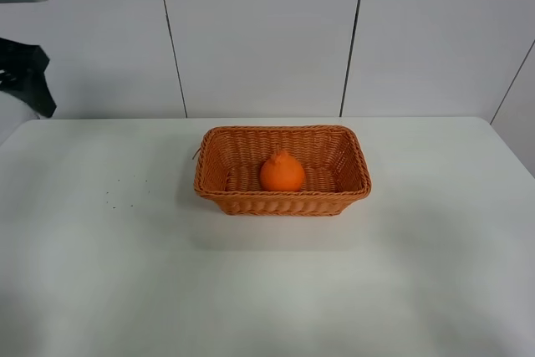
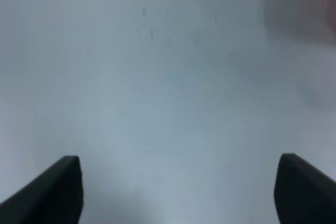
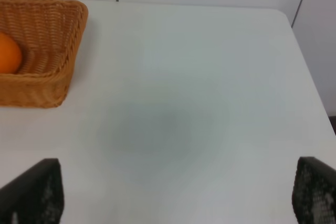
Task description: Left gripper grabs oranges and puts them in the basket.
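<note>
Where panelled wall [image 1: 259, 35] ends, white table [image 1: 100, 273].

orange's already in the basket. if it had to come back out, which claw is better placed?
Probably right. Its view shows the orange in the basket nearby; the left claw sees only bare table. Both are open.

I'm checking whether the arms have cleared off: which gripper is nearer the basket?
Probably the right gripper: its wrist view shows the basket and orange close ahead. The left gripper sees only bare table. Only the left gripper shows in the high view.
</note>
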Available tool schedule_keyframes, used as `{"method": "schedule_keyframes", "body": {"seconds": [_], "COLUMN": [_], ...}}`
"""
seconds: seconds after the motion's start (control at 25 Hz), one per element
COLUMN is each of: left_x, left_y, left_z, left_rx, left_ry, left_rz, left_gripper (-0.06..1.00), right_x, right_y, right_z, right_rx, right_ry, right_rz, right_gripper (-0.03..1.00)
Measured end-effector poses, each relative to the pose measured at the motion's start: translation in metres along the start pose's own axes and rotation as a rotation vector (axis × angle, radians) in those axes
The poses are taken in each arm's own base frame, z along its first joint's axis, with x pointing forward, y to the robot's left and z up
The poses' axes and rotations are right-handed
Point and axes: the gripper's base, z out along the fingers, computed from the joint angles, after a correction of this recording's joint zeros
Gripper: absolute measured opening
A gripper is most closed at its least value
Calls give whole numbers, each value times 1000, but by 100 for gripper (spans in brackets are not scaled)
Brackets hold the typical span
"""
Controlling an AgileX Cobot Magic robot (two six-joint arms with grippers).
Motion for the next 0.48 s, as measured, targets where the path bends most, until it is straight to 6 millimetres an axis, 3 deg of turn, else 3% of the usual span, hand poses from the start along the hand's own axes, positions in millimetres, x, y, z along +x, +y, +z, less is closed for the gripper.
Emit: {"method": "schedule_keyframes", "body": {"seconds": [0.16,0.32,0.48], "left_x": [66,136,189], "left_y": [-2,-5,-7], "left_z": [-4,14,34], "left_rx": [1,1,1], "left_ry": [24,68,0], "left_rz": [-17,-28,-27], "left_gripper": [85,85,85], "right_x": [0,0,0], "right_y": [0,0,0], "right_z": [0,0,0], "right_rx": [0,0,0], "right_ry": [0,0,0], "right_rz": [0,0,0], "right_gripper": [69,69,69]}}
